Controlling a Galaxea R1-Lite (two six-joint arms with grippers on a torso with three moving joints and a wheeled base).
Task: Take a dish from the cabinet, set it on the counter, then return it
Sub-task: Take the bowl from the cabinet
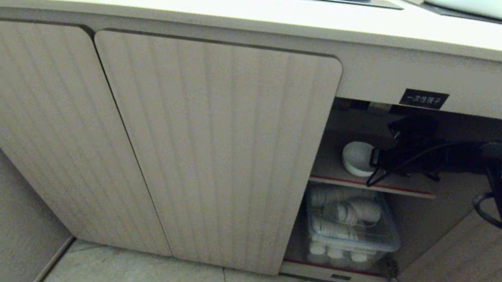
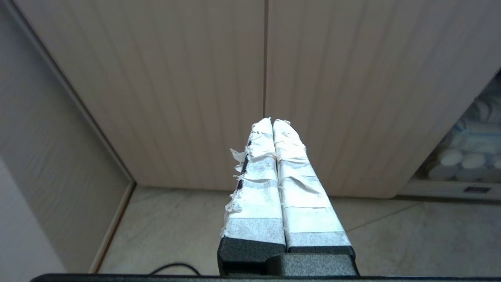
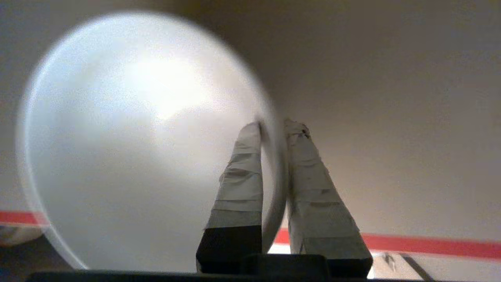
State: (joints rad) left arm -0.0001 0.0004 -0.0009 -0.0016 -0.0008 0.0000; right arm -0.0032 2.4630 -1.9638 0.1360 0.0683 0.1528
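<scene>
Head view, left to right: two ribbed doors (image 1: 202,154) of the cabinet (image 1: 372,74) shut, then the open bay at the right, its door swung open to the right so an arm can reach in. Above, cream worktop (image 1: 246,13) bare along its front edge, presumably where the dish goes next. Left claw (image 2: 273,122) parked low before the shut doors, taped fingers pressed together on nothing, out of the way. Inside the bay, small white dish (image 1: 358,158) tipped up on edge on the upper red-edged shelf (image 1: 369,185), just beside the black right claw (image 1: 379,158) reaching in angled downward from the right. Below, clear plastic bin (image 1: 349,232) of stacked disposable cups, untouched. Right wrist view: right claw (image 3: 273,125) nearly closed, one taped finger (image 3: 239,180) inside the dish (image 3: 129,137), the other outside, rim pinched between; a thin-wall pinch suited to a glossy bowl. Grip likely made, lift-out not yet begun.
</scene>
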